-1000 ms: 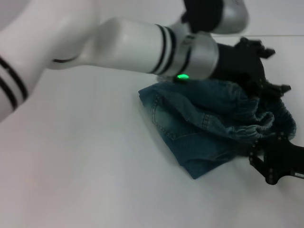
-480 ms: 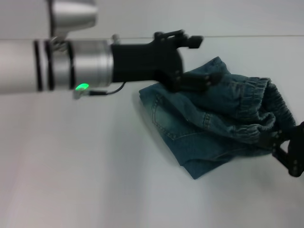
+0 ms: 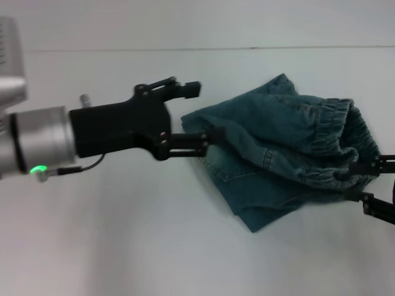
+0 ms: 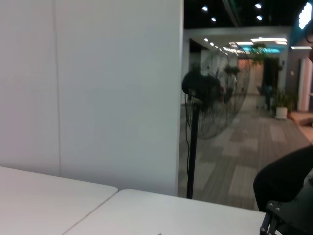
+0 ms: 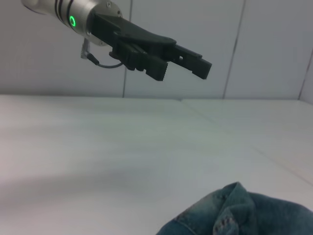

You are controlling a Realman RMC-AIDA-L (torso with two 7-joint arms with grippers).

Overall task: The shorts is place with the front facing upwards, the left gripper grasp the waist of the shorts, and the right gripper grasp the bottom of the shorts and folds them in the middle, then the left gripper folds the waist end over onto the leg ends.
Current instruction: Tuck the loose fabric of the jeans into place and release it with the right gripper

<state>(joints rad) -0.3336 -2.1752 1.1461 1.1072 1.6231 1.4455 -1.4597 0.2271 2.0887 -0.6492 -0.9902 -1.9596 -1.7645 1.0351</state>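
Shorts (image 3: pixel 278 154), crumpled folded denim, centre-right on white table (image 3: pixel 123 246). Left claw (image 3: pixel 200 117) spread, empty, mid-frame; right claw (image 3: pixel 373 185) right edge, grip unclear.

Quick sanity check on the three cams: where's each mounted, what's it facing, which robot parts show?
Head: high, looking down at the table, shorts, left gripper, right gripper.
Left wrist: level, facing a wall and fan; dark robot part at the edge.
Right wrist: low over the table, facing the left gripper.
Shared: shorts, left gripper.

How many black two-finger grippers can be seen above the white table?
2. The left gripper hangs open beside the folded blue-green denim shorts, on their left. The right gripper is at the shorts' right edge, partly cut off.
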